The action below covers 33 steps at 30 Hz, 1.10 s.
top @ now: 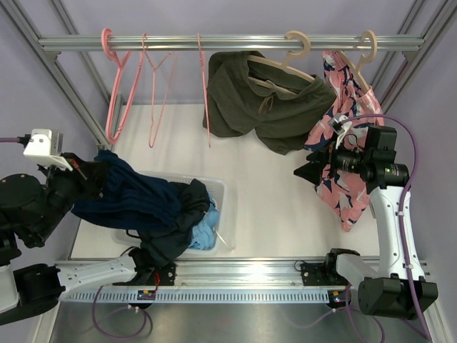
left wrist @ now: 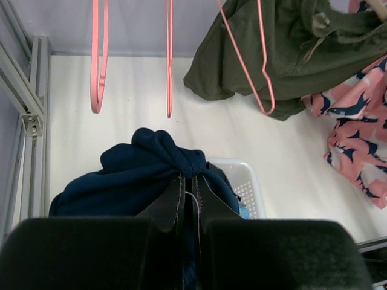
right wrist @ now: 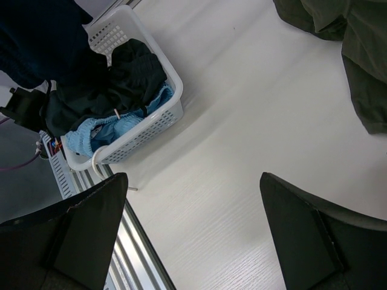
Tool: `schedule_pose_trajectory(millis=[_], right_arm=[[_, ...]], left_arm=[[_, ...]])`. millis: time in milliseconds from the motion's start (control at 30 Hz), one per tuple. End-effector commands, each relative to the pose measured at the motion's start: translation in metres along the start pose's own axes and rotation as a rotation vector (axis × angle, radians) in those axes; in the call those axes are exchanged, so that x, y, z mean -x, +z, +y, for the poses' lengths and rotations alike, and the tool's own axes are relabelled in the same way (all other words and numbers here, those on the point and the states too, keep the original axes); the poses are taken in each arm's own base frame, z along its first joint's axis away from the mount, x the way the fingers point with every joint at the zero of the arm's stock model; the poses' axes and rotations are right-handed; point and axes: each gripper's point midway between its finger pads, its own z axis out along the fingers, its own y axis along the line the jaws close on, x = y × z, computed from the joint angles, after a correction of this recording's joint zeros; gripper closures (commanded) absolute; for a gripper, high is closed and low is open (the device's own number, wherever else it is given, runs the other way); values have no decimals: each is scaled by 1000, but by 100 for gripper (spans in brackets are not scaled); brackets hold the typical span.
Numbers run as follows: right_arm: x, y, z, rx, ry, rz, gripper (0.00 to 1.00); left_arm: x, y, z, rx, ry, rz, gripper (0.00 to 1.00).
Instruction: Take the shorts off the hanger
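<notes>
My left gripper [top: 89,171] is shut on the deep navy shorts [top: 136,196] and holds them bunched over the left end of the white basket [top: 218,187]. In the left wrist view the jaws [left wrist: 188,178] pinch the navy fabric [left wrist: 151,163]. The dark slate-navy shorts [top: 191,204] and the light sky-blue shorts [top: 203,232] lie in the basket; both also show in the right wrist view [right wrist: 133,78], [right wrist: 97,130]. My right gripper [top: 307,171] is open and empty above the bare table [right wrist: 193,181], beside the pink patterned shorts.
Three empty pink hangers [top: 114,86] hang on the left of the rail. Olive-green shorts [top: 271,100] hang on a wooden hanger at the centre-right. The pink patterned shorts [top: 343,179] hang at the far right, touching my right arm. Metal frame posts stand at both sides.
</notes>
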Motion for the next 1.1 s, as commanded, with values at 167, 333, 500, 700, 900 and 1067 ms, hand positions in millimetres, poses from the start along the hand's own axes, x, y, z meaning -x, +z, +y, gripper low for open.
schedule_pose_trajectory(millis=[167, 333, 500, 700, 900, 1067], right_arm=[[8, 1, -2, 20, -54, -25, 1], [5, 1, -1, 24, -65, -22, 1], [0, 3, -2, 32, -51, -22, 1], [-7, 2, 0, 30, -69, -17, 1], [-17, 5, -2, 26, -48, -15, 1], [-24, 4, -4, 22, -58, 8, 1]], left_arm=[[-68, 63, -37, 18, 40, 70, 100], [-118, 92, -45, 72, 37, 141, 100], [-186, 140, -62, 37, 12, 290, 100], [-253, 168, -65, -11, -100, 420, 100], [-314, 166, -68, -20, -239, 526, 100], [-360, 156, -51, 32, -309, 577, 100]])
